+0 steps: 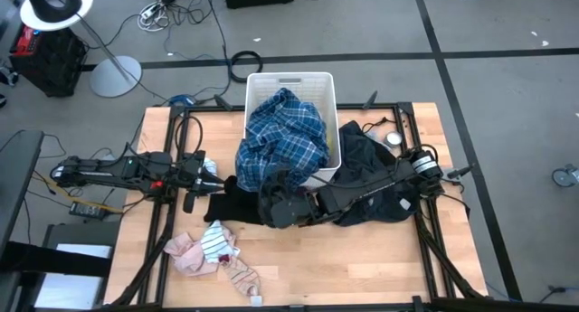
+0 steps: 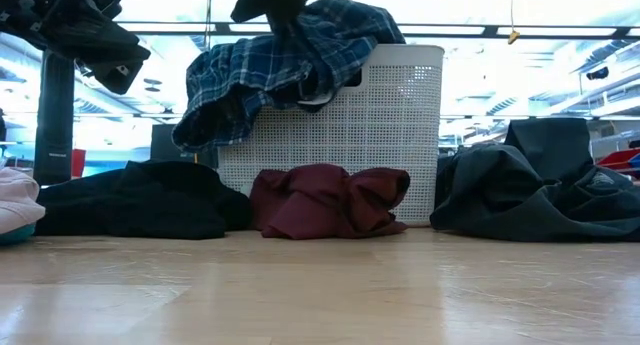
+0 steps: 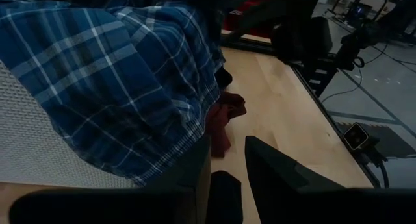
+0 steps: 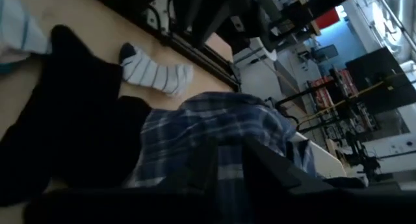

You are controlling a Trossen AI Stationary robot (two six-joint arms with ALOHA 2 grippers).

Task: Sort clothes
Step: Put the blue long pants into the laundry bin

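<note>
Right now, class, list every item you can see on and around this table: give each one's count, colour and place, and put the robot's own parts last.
Basket: one, white slotted plastic, at the table's far edge.
Plaid shirt: one, blue and white, spilling over the basket's front rim.
Maroon garment: one, on the table against the basket's front.
Black garment: one, on the table left of the right gripper.
Dark pile: one, beside the basket, under the right arm.
Pink and striped pieces: several, near front-left.
Striped sock: one, white and grey, past the black garment.
Round-topped stand: one, white, on the floor.
Left gripper: fingers open, left of the shirt.
Right gripper: at the shirt's lower edge.
</note>
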